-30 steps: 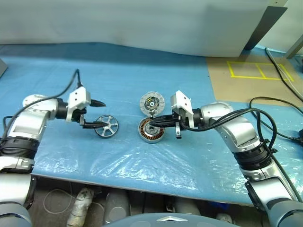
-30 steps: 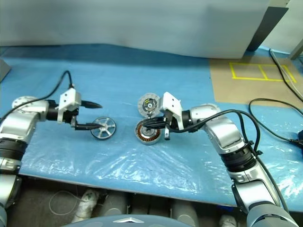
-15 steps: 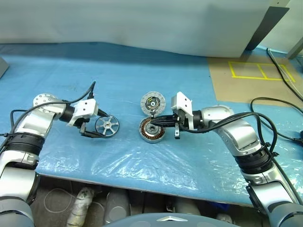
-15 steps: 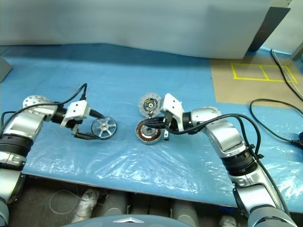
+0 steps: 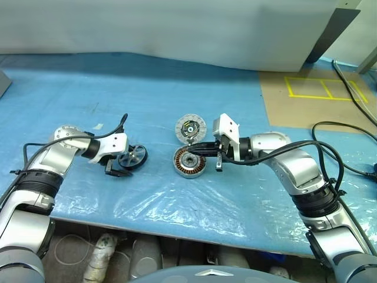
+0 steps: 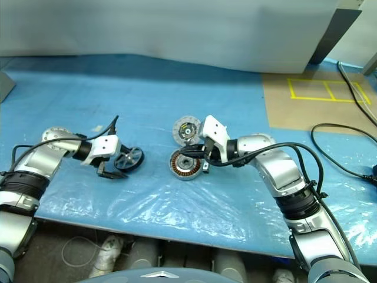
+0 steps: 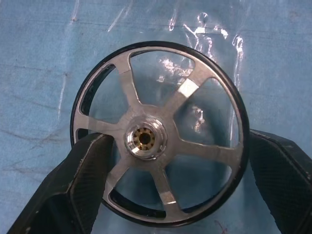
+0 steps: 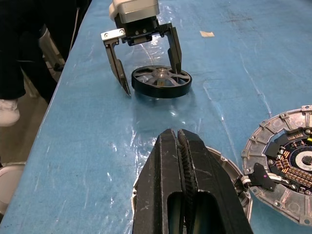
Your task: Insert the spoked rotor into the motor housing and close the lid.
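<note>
Left gripper [image 8: 146,61] spread wide, one finger over rotor [image 8: 161,81], the other outside its rim, not clamped; rotor flat on blue sheet [image 5: 177,88]. Right gripper [image 5: 194,151] pressed together, tips over housing [image 5: 188,163]. Lid [image 5: 189,127] just beyond right gripper, beside housing.

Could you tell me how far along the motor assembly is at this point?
Nothing is assembled yet. The open left tool has one finger over the spoked rotor, which lies on the blue sheet, not gripped. The shut right tool rests over the motor housing. Grasping, inserting and fitting the lid remain.
</note>
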### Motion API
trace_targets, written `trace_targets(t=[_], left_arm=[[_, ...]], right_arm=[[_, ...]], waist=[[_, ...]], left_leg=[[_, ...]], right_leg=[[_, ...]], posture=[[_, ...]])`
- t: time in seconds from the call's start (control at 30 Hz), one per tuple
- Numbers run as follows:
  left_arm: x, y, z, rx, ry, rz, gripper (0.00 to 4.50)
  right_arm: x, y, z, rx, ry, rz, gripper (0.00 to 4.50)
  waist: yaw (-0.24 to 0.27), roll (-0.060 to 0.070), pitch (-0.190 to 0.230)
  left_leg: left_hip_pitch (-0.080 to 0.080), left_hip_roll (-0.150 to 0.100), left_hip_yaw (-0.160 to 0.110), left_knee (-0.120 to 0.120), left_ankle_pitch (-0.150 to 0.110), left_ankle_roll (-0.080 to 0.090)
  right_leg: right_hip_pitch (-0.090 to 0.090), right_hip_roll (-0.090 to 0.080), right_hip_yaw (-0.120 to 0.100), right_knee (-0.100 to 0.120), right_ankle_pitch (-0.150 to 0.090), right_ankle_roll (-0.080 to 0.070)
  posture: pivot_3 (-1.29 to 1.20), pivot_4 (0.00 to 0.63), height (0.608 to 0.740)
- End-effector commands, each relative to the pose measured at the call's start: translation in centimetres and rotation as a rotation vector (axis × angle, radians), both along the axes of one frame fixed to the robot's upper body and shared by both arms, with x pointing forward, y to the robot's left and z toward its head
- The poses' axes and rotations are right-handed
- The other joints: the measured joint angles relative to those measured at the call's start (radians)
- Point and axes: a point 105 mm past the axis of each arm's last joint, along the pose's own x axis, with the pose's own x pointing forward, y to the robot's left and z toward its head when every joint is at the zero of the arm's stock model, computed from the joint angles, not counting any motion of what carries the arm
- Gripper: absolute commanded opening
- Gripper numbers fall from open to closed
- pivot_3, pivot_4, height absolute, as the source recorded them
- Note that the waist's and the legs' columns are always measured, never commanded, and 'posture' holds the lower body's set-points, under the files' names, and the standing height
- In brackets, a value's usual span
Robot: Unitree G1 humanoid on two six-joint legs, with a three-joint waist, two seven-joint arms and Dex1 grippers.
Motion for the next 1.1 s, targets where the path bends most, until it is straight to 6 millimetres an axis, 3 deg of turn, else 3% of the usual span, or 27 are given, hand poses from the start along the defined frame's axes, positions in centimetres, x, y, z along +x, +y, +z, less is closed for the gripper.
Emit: trace_targets(t=[0.03, 0.13, 0.37, 0.5, 0.73, 0.77, 0.87, 1.1], left_arm=[[-0.1, 0.4, 0.4, -0.006, -0.020, -0.012, 4.02], [-0.2, 0.4, 0.4, -0.019, -0.024, -0.019, 3.47], [-0.5, 0.0, 0.2, -0.041, -0.037, -0.034, 3.45], [-0.2, -0.6, 1.3, -0.123, -0.078, -0.021, 3.45], [-0.8, -0.1, 1.3, -0.126, -0.075, -0.022, 3.45], [-0.4, -0.2, 1.6, -0.132, -0.104, -0.010, 3.16], [0.4, -0.9, 3.3, -0.217, -0.165, 0.023, 3.16], [-0.9, -3.8, 5.6, -0.415, -0.200, -0.017, 3.16]], right_arm=[[-0.2, 0.1, 0.7, 0.016, -0.040, 0.005, 0.00], [-0.1, 0.1, 0.7, 0.014, -0.044, -0.001, 0.00], [0.1, 0.1, 0.7, 0.014, -0.054, -0.009, 0.00], [0.2, -0.1, 0.7, 0.013, -0.056, -0.016, 0.00], [0.4, -0.4, 0.5, 0.013, -0.053, -0.036, 0.00], [0.4, -0.4, 0.5, 0.011, -0.054, -0.035, 0.00], [0.4, -0.6, 0.6, 0.008, -0.057, -0.035, 0.00], [0.9, -2.3, 1.6, 0.047, -0.063, -0.110, 0.00]], waist=[[0.000, 0.000, 0.000], [0.000, 0.000, 0.000], [-0.001, 0.000, 0.000], [0.000, 0.000, 0.000], [0.000, 0.000, 0.000], [0.000, 0.000, 0.000], [0.000, 0.000, 0.000], [0.001, 0.000, 0.000]], left_leg=[[0.000, 0.000, 0.000, 0.000, 0.000, 0.000], [0.000, 0.000, 0.000, 0.000, 0.000, 0.000], [0.000, 0.000, 0.000, 0.000, 0.000, 0.000], [0.000, 0.000, 0.000, 0.000, 0.000, 0.000], [0.000, 0.000, 0.000, 0.000, 0.000, 0.000], [0.000, 0.000, 0.000, 0.000, 0.000, 0.000], [0.000, 0.000, 0.000, 0.000, 0.000, 0.000], [0.000, 0.000, 0.000, 0.000, 0.000, 0.000]], right_leg=[[0.000, 0.000, 0.000, 0.000, 0.000, 0.000], [0.000, 0.000, 0.000, 0.000, 0.000, 0.000], [0.000, 0.000, 0.000, 0.000, 0.000, 0.000], [0.000, 0.000, 0.000, 0.000, 0.000, 0.000], [0.000, 0.000, 0.000, 0.000, 0.000, 0.000], [0.000, 0.000, 0.000, 0.000, 0.000, 0.000], [0.000, 0.000, 0.000, 0.000, 0.000, 0.000], [0.000, 0.000, 0.000, 0.000, 0.000, 0.000]], posture=[[0.00, 0.150, 0.740], [0.00, 0.150, 0.740], [0.00, 0.150, 0.740], [0.00, 0.150, 0.740], [0.00, 0.150, 0.740], [0.00, 0.150, 0.740], [0.00, 0.150, 0.740], [0.00, 0.150, 0.740]])
